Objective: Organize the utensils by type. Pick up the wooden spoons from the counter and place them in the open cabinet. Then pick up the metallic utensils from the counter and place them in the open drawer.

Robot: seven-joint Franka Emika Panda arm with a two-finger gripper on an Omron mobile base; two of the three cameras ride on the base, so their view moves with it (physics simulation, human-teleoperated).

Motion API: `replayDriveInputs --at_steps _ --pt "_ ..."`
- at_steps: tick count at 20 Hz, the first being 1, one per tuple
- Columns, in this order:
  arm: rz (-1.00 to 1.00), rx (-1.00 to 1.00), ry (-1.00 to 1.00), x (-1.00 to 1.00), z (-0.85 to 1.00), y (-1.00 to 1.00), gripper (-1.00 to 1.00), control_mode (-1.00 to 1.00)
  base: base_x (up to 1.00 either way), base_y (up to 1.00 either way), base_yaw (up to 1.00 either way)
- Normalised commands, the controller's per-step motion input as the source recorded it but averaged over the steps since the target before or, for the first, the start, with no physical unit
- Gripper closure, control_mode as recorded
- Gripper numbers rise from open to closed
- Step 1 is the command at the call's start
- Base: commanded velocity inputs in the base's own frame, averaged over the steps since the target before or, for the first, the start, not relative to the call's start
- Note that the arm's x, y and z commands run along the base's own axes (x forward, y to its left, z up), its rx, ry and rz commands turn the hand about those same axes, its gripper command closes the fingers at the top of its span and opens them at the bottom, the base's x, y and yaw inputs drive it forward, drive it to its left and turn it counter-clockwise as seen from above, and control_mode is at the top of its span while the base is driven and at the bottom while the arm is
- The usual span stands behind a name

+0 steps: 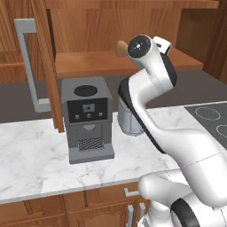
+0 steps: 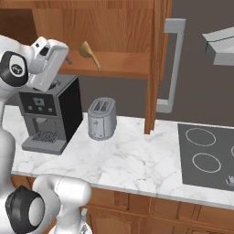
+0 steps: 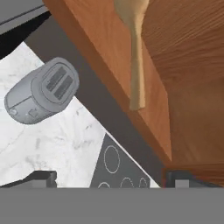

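One slim wooden spoon (image 2: 90, 55) with a pale tan bowl is lying on the flat shelf of the reddish-brown wooden wall cabinet (image 2: 119, 64), its bowl toward the back and its handle end reaching the shelf's front edge; from the hand view the same spoon (image 3: 134, 52) is showing lengthwise on the wood with nothing gripping it. The white arm's two-finger gripper (image 2: 68, 59) is hanging up at shelf height, just beside the spoon but apart from it, and its two dark fingertips (image 3: 41, 178) are standing wide apart at the bottom corners of the hand view with nothing between them. The cabinet's door is standing open with its long grey bar handle (image 2: 170, 66) facing out. Below the shelf, the large white marble counter (image 2: 132, 160) with grey veins is carrying a grey and black coffee machine (image 1: 87, 119) on one side and a rounded grey two-slot toaster (image 2: 101, 118) near the middle, the two standing near each other without touching. Farther along the counter, a dark flat cooktop (image 2: 208, 155) with ringed burners is sitting flush in the marble.
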Motion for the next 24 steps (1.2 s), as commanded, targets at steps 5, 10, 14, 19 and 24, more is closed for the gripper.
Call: replayDriveInputs --at_steps 5,10,14,19,24 --pt "-0.31 0.37 -0.15 -0.59 0.03 -0.36 -1.0 -1.0 0.0 0.0 0.0" --pt "-0.27 0.45 -0.16 -0.42 0.0 -0.32 -1.0 -1.0 0.0 0.0 0.0" --pt "-0.15 0.44 -0.21 -0.36 0.0 -0.23 -1.0 -1.0 0.0 0.0 0.0" --pt "-0.08 0.41 -0.21 -0.4 0.0 -0.04 -1.0 -1.0 0.0 0.0 0.0" --pt "0.06 0.35 -0.04 -0.21 -0.1 0.0 -1.0 -1.0 0.0 0.0 0.0"
